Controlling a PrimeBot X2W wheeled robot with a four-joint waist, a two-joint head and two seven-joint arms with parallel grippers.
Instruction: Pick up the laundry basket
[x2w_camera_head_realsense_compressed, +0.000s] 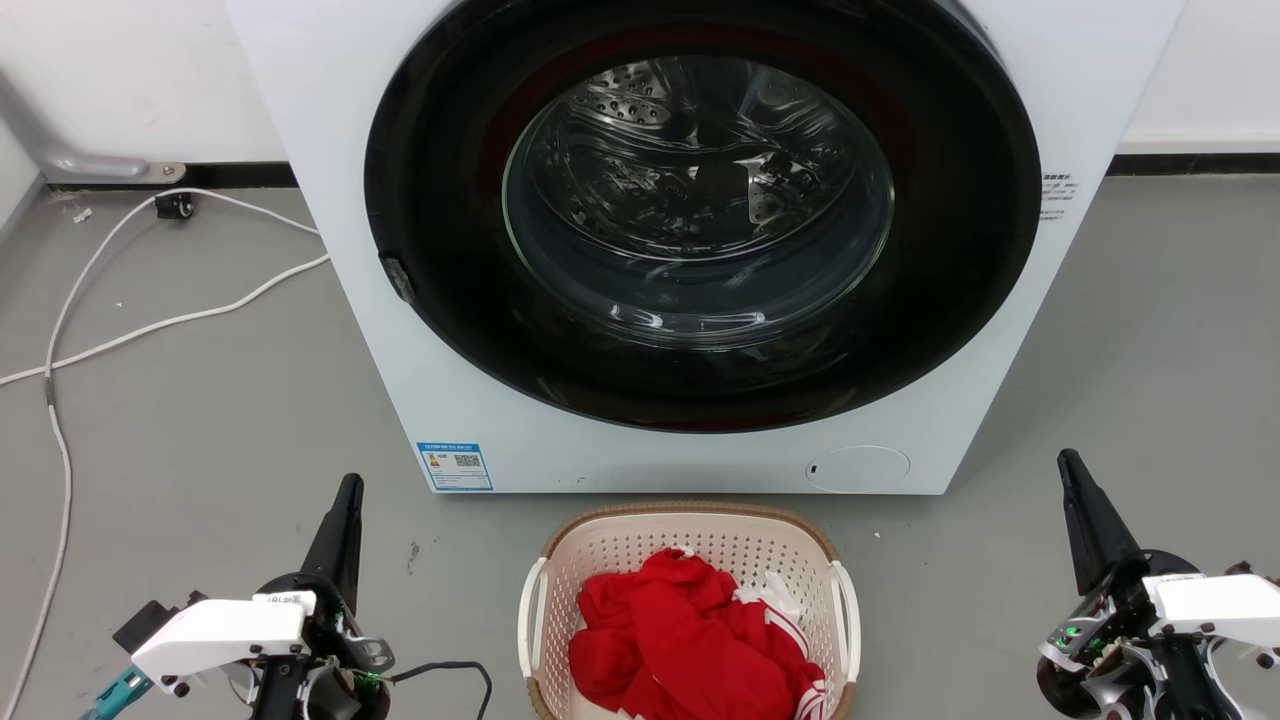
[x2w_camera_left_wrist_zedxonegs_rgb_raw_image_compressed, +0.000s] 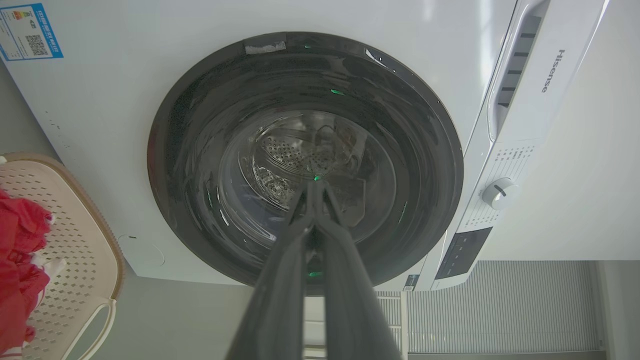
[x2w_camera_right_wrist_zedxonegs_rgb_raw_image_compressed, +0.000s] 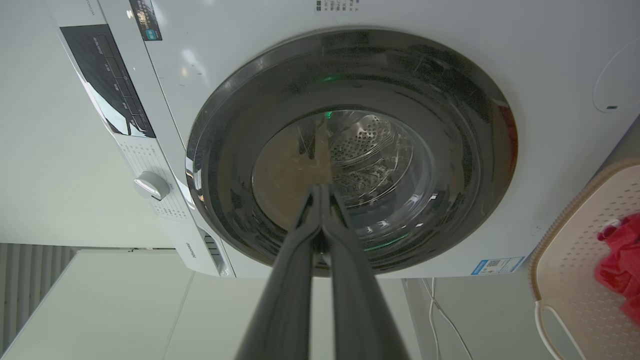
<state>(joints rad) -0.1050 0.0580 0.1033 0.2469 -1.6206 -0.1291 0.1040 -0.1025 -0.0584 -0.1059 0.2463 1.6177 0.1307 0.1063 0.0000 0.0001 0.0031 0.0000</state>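
Low at either side of the head view, the left gripper (x2w_camera_head_realsense_compressed: 350, 490) and the right gripper (x2w_camera_head_realsense_compressed: 1070, 468) hung above the grey floor (x2w_camera_head_realsense_compressed: 200, 430). Each had its two dark fingers pressed together on nothing, tips pointing toward the washing machine (x2w_camera_head_realsense_compressed: 330, 250). Between them, well apart from both, the laundry basket (x2w_camera_head_realsense_compressed: 620, 560) stood on the floor just in front of the machine's closed glass door (x2w_camera_head_realsense_compressed: 700, 200). It held a heap of red clothing (x2w_camera_head_realsense_compressed: 680, 640) with a little white trim, covering much of its bottom. The drum (x2w_camera_head_realsense_compressed: 640, 100) behind the glass looked bare of laundry, though reflections left that uncertain. By my reading the task stood at its very start, with the approach not yet begun. The next move called for both pairs of fingers to part and for the arms to come inward and down to the white side handles, the left handle (x2w_camera_head_realsense_compressed: 528, 620) and the right handle (x2w_camera_head_realsense_compressed: 850, 620), so that the load could rise level
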